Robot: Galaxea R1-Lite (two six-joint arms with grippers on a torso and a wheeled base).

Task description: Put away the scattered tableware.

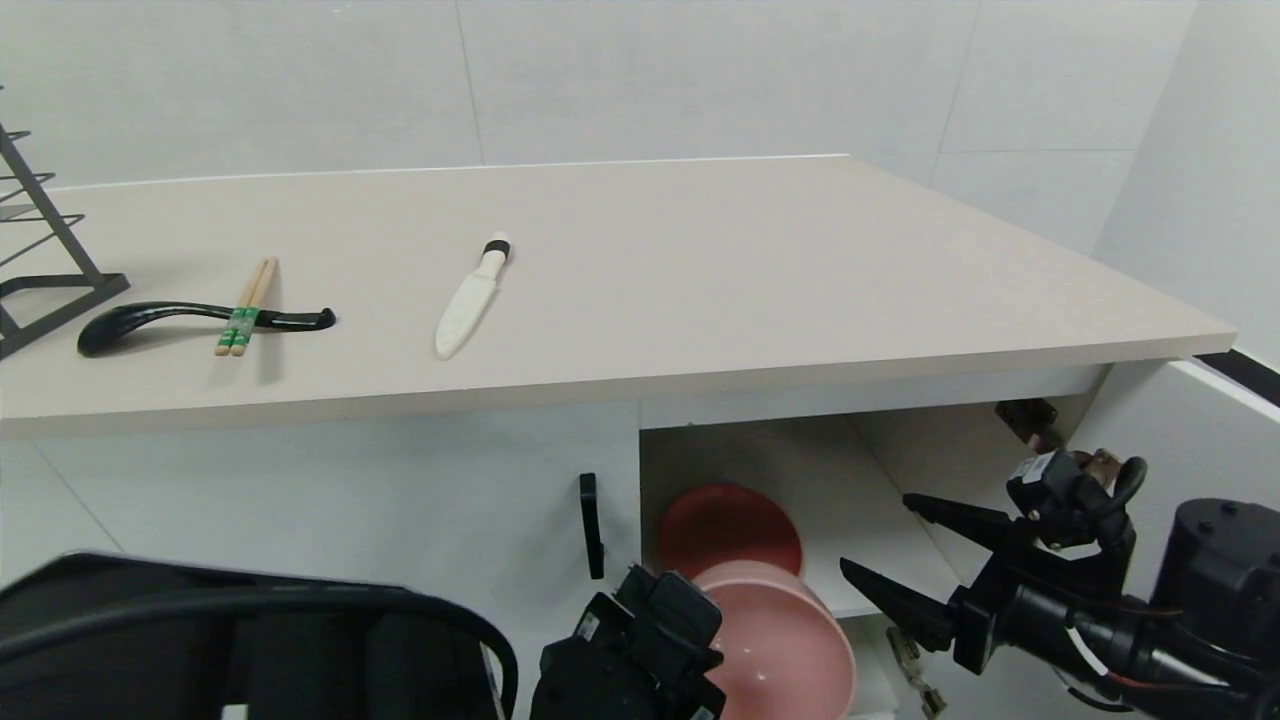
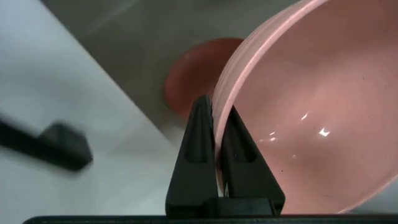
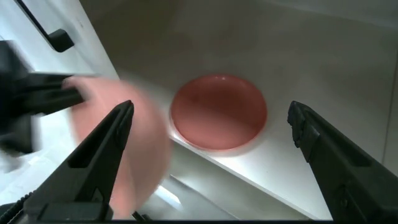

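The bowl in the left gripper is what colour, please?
The bowl is pale pink; left wrist view.

The left pincer (image 2: pixel 217 113) is pinched on the rim of the pink bowl (image 2: pixel 305 118), right in front of the open cupboard hole. Past this pincer, the red plate (image 1: pixel 730 525) lies on the shelf (image 1: pixel 880 490) and fills its near left part. The shelf behind the plate and to its right is bare. Just left of the pincer is the shut door (image 1: pixel 350 490), with its black handle (image 1: pixel 590 525) sticking out. Above the pincer, the counter edge (image 1: pixel 800 385) hangs over. To its right, the right pincer (image 1: pixel 874 531), jaws wide apart, blocks the right side of the hole.
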